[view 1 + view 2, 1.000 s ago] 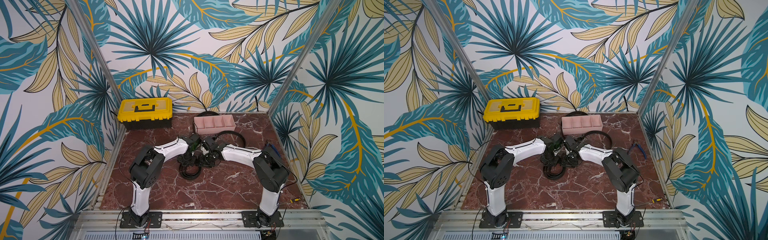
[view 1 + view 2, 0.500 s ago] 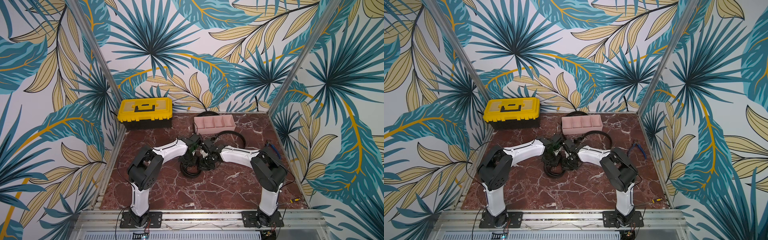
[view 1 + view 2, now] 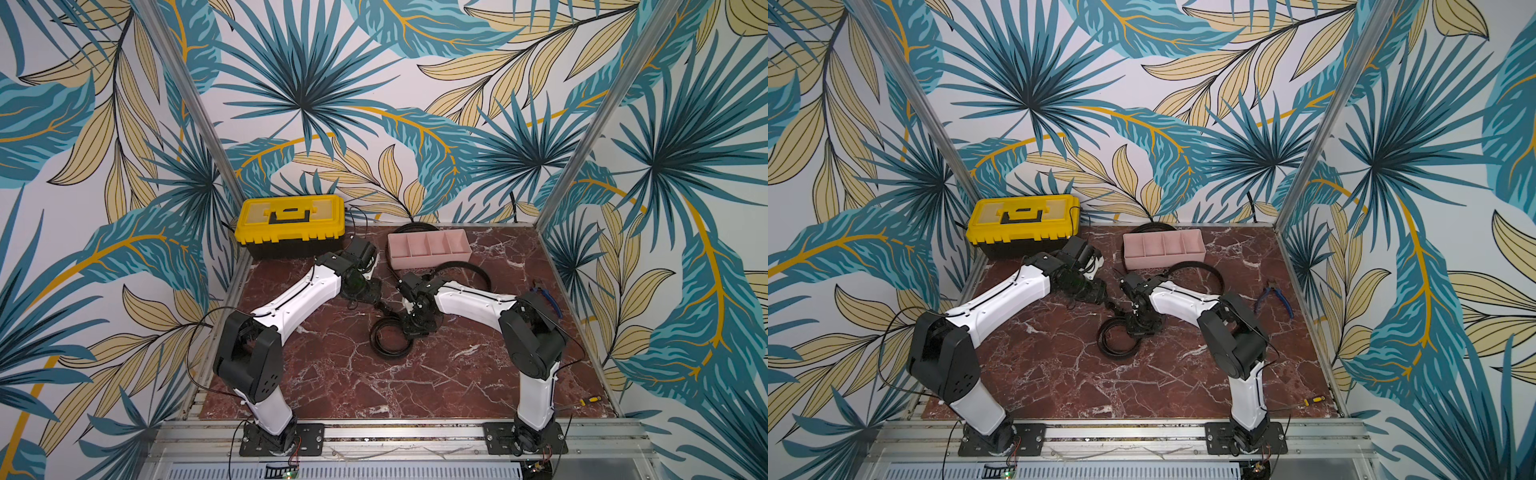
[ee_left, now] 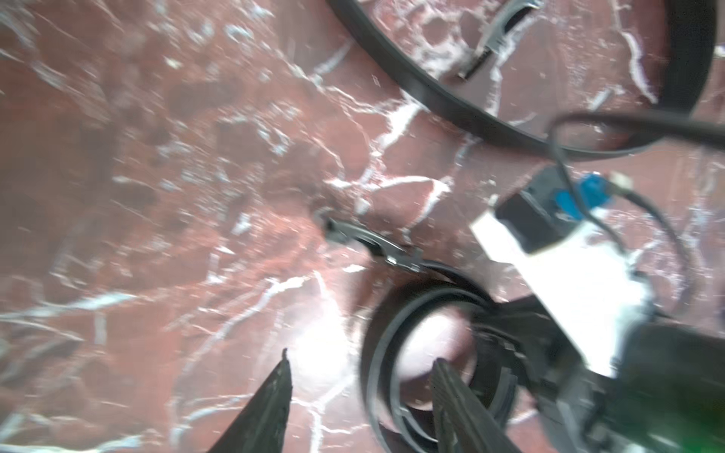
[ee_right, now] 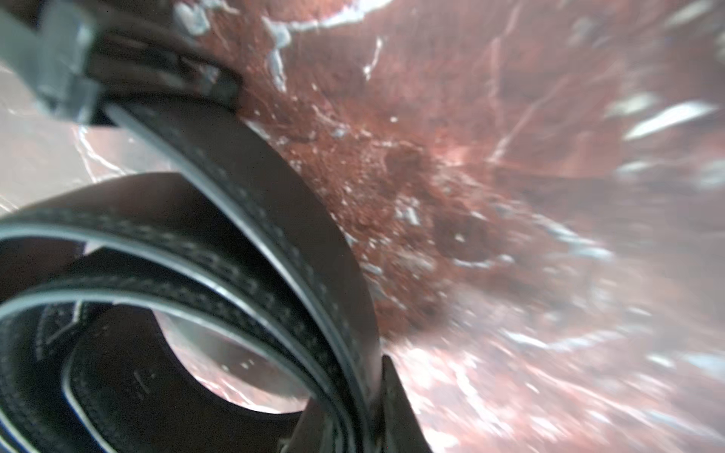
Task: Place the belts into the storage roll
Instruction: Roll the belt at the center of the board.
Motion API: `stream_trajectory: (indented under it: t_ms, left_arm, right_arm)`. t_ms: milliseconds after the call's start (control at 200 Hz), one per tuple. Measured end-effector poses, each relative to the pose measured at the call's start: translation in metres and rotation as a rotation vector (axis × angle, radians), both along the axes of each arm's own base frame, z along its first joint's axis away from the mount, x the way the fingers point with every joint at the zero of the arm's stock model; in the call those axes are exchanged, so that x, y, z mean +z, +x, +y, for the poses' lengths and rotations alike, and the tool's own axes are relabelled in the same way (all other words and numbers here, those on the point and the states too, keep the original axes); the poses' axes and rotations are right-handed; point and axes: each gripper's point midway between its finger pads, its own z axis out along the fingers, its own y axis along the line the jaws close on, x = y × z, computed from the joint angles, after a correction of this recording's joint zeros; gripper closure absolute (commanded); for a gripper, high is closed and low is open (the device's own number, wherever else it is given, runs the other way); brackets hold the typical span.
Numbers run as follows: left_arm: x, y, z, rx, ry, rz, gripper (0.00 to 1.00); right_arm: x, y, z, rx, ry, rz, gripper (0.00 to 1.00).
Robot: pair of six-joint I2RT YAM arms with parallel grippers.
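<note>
A black belt (image 3: 390,340) lies coiled on the marble table in both top views, its buckle (image 4: 372,245) sticking out toward my left gripper. My right gripper (image 5: 349,392) is shut on the coil's wall (image 5: 274,251), one finger inside the ring and one outside. My left gripper (image 4: 363,359) is open, just behind the coil (image 4: 392,353); one finger hangs over the ring without gripping it. A second belt (image 3: 467,270) lies in a loose loop around the pale pink storage roll (image 3: 428,247), whose compartments hold nothing.
A yellow-and-black toolbox (image 3: 291,224) stands at the back left, close to my left wrist. Blue-handled pliers (image 3: 1277,297) lie by the right wall and a small screwdriver (image 3: 590,400) lies at the front right corner. The cell's walls close in the table.
My left gripper has opened and drawn back a little. My right gripper has closed on the coil's wall.
</note>
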Motion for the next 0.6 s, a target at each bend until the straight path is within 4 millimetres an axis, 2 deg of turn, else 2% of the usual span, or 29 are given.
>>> stream_trajectory:
  t_ms: [140,275,451,601]
  left_arm:
    - [-0.024,0.012,-0.003,-0.112,0.031,-0.002,0.46]
    - [-0.041,0.015,-0.017,-0.251,-0.060,-0.040,0.46]
    - [-0.046,-0.002,-0.026,-0.454,-0.157,-0.130,0.45]
    - [-0.039,-0.003,-0.032,-0.569,-0.189,-0.186,0.45]
  right_arm:
    - [0.016,0.008,-0.011,0.094,-0.083,-0.049,0.96]
    - [0.017,0.009,-0.027,0.192,-0.170,-0.070,0.96]
    - [0.010,0.012,-0.039,0.307,-0.228,-0.077,0.96]
    - [-0.003,0.016,-0.044,0.390,-0.243,-0.065,0.97]
